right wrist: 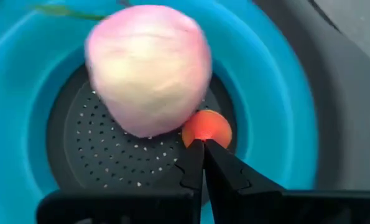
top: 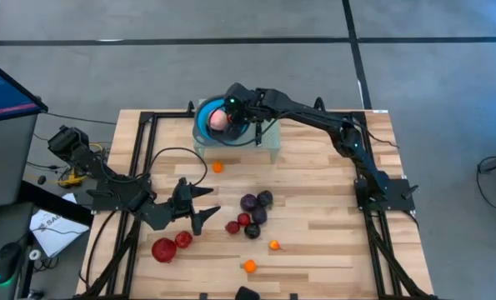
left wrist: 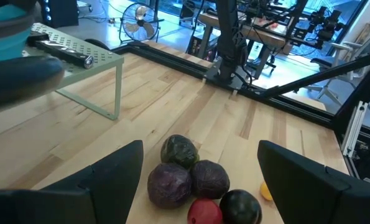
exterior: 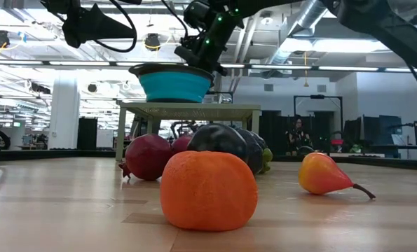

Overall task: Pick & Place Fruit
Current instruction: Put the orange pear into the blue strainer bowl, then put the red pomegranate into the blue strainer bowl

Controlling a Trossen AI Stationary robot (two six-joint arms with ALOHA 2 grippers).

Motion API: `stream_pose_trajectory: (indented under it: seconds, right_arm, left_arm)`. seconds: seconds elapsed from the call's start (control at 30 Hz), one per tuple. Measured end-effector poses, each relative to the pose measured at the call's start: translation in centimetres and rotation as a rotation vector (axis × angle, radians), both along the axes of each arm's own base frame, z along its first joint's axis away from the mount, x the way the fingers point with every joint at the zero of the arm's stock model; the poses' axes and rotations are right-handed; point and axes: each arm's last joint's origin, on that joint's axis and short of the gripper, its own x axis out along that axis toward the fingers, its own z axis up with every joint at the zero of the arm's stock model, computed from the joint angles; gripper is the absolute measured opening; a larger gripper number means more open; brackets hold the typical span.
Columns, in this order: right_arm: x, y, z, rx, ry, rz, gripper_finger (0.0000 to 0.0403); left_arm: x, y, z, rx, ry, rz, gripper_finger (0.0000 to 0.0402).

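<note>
About midway from front to back, the left gripper point(top: 204, 202) hangs wide open just left of the loose fruit point(top: 253, 214) on the table. At the far edge, the right gripper point(right wrist: 203, 149), pinched closed on nothing, sits inside the blue bowl point(right wrist: 284, 87), tips touching a small orange fruit point(right wrist: 208, 127) beside the pale pink fruit point(right wrist: 147, 68).

1. I've got my right hand point(right wrist: 203, 149) over the bowl point(top: 204, 122), which sits on a small stand point(top: 268, 140) at the tabletop's point(top: 314, 208) far edge.
2. In the bowl, two fruits point(right wrist: 148, 68) touch each other.
3. My left hand point(top: 206, 206) hovers left of the fruit cluster point(top: 253, 212) mid-tabletop.
</note>
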Motion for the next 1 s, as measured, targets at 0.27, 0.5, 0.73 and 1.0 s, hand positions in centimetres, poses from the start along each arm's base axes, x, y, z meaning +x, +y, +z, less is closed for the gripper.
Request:
stream_pose_trajectory:
  seconds: [0.27, 0.5, 0.73, 1.0]
  right_arm:
    - [0.0, -0.3, 0.1, -0.007, -0.012, -0.007, 0.0024]
    - [0.0, -0.6, 0.3, -0.067, -0.016, -0.053, 0.0068]
    - [-0.4, -0.6, 1.3, -0.112, -0.013, -0.016, 0.0087]
    - [-3.5, 5.6, 8.0, -0.202, -0.026, 0.148, 0.0077]
  left_arm:
    - [0.0, 0.0, 0.0, 0.000, 0.000, 0.000, 0.0309]
    - [0.0, 0.0, 0.0, 0.000, 0.000, 0.000, 0.0309]
    - [0.0, 0.0, 0.0, -0.001, 0.000, 0.000, 0.0309]
    - [-0.1, -0.2, 0.0, 0.000, 0.001, -0.010, 0.0309]
